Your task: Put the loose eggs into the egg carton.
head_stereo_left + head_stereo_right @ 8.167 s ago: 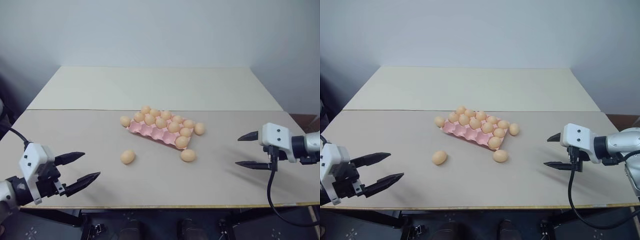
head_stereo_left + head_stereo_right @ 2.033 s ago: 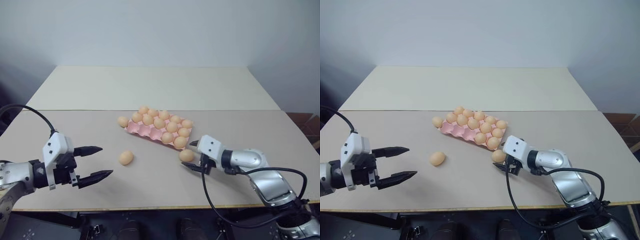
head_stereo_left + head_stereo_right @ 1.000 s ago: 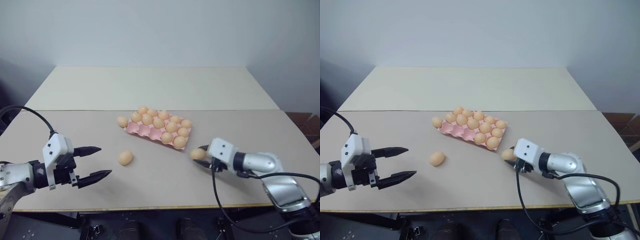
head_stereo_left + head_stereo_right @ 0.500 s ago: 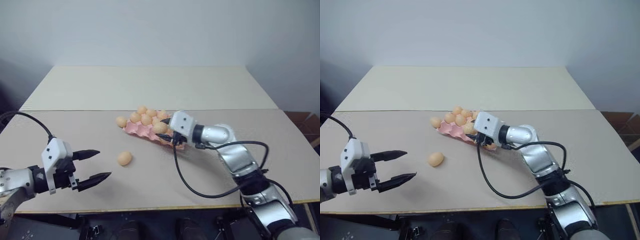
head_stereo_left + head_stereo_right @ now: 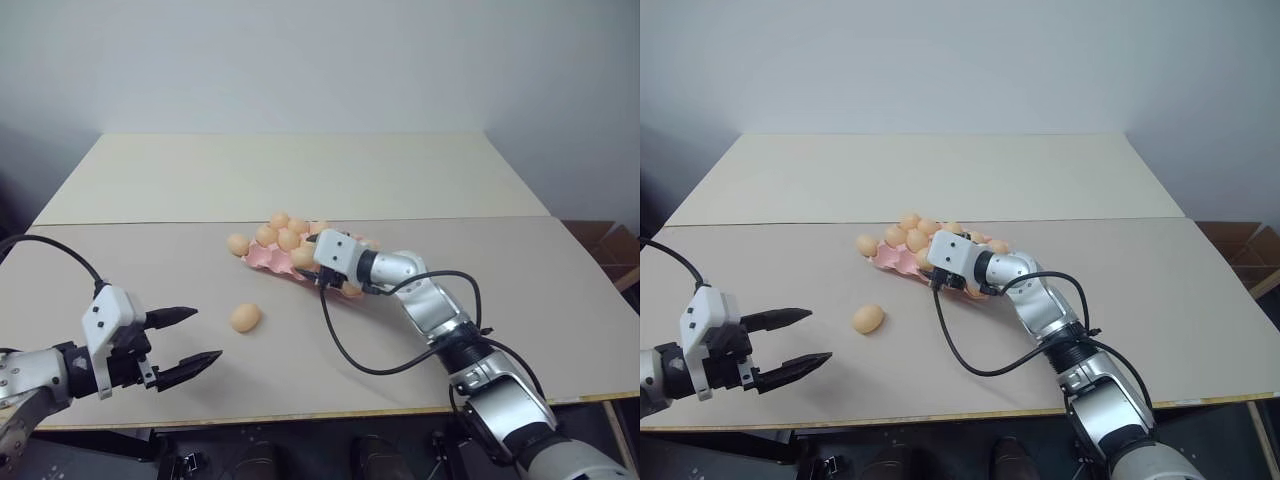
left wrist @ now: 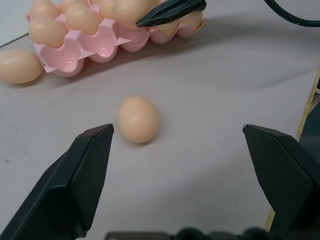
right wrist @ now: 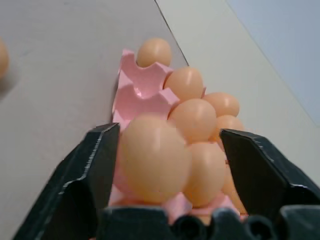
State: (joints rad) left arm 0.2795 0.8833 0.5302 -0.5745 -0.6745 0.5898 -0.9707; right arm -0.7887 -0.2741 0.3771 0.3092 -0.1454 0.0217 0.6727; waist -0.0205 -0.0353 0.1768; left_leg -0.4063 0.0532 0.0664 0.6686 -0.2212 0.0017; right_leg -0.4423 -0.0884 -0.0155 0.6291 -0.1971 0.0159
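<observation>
We are judging the task as well along but not finished: most cups of the egg carton point(image 5: 262, 257) are filled, and we are placing another egg point(image 7: 156, 157) at its near row with our right gripper point(image 7: 167, 165). In the right wrist view that gripper's fingers are standing spread, a gap showing on one side of the egg, so we are reading it as released or just being released rather than gripped, though we cannot tell whether it is seated in a cup. Two empty cups are showing at the carton's left end. Two loose eggs are waiting on the table point(image 5: 150, 250): one point(image 5: 245, 317) lying well apart from the carton, in front of our left gripper point(image 5: 186, 337), and another point(image 5: 237, 244) resting just beside the carton's left end. Our left gripper is hanging wide open and empty above the table, pointing toward the nearer loose egg.
</observation>
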